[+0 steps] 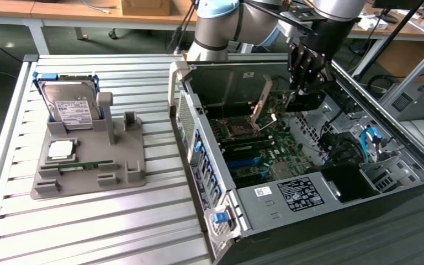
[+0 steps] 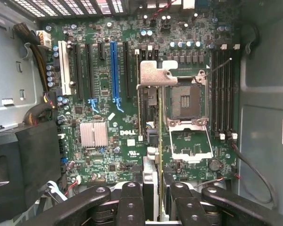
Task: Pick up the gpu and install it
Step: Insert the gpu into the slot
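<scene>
Clenched on the gpu (image 2: 151, 176), the tool (image 2: 153, 207) holds it edge-down beneath itself, over the motherboard (image 2: 101, 160). Seating it well likely means keeping the card upright and squared over an expansion slot (image 2: 114, 70); these lie off to the tool's side. The card's long axis runs parallel to them, with its bracket (image 2: 153, 75) toward the rear of the case (image 1: 197, 143)

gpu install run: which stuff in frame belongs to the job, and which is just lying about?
In the job:
- hand, shut on the gpu
- open PC case
- motherboard under the card

Lying about:
- hard drive
- processor chip
- memory stick
- grey holder they sit in, beside the case
</scene>
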